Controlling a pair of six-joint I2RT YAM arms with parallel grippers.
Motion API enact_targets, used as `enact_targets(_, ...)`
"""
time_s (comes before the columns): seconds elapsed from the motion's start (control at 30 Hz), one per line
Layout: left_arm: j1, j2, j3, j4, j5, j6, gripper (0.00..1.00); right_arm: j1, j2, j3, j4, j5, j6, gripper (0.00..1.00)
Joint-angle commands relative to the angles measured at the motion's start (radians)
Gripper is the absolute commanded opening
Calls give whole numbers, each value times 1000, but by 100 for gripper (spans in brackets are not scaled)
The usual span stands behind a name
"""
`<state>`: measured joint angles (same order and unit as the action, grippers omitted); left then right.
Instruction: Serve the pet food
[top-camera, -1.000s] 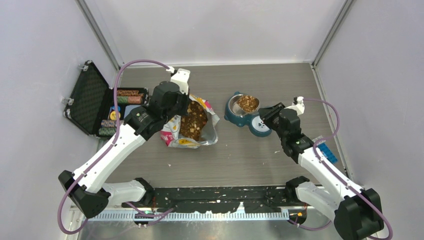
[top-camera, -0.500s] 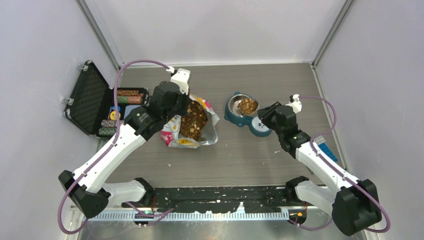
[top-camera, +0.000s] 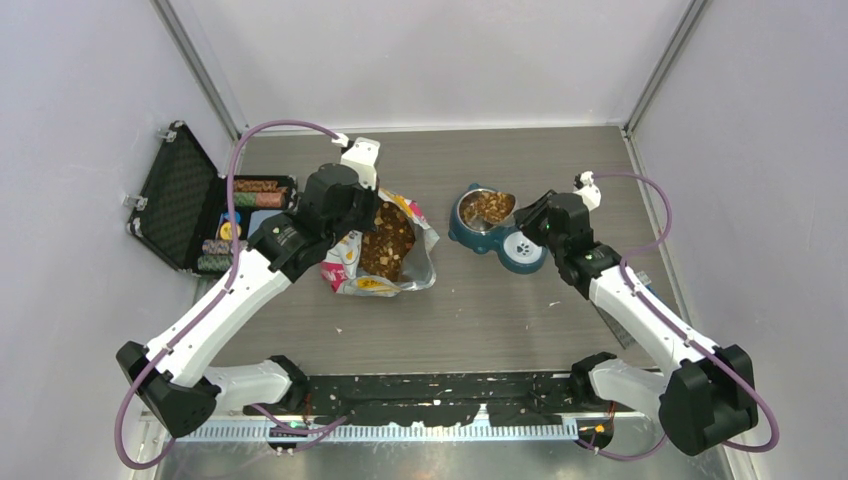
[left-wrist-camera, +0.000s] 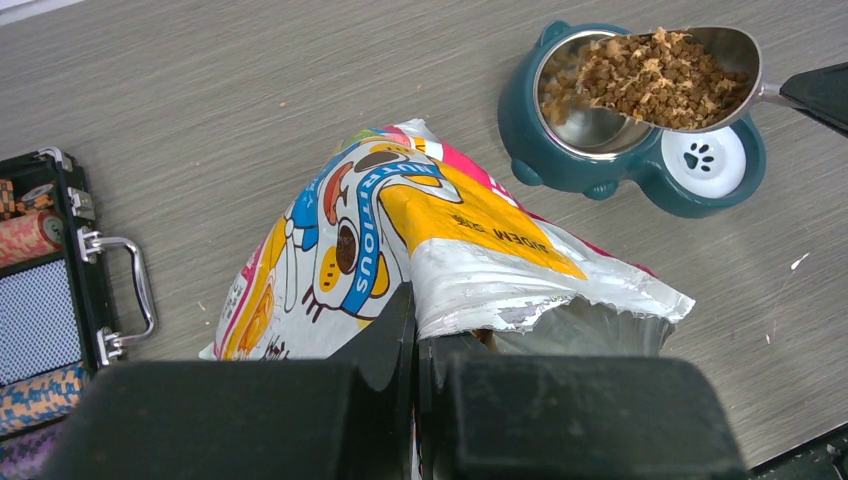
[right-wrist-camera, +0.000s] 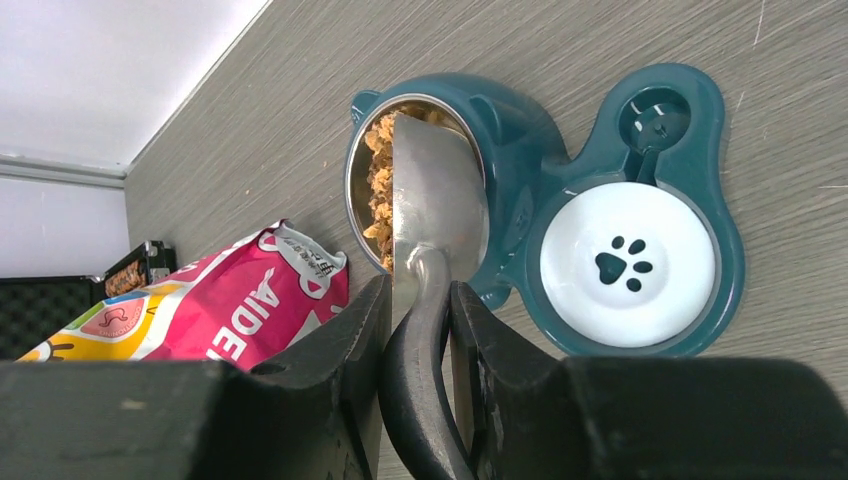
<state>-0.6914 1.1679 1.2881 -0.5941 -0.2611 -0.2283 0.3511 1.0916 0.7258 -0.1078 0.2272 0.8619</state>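
one scoop, one bowl, one bag

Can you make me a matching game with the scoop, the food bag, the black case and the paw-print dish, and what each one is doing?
Things:
1. scoop
2. food bag
3. black case
4. paw-print dish

States:
A. lying open
B. sitting in the teal feeder beside the steel bowl
C. pinched by the left end effector
D. full of pet food, held by the right end effector

Pairs: 1-D, 2-C, 3-A, 4-B
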Motion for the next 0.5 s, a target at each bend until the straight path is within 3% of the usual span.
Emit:
enact_targets(0.0,-1,-44,22,160,13,-6,0,3,-2,82,0,40,-30,5)
enact_targets(0.47,-1,-44,21,160,5,-3,0,23,44,177,-105,70,-78,5)
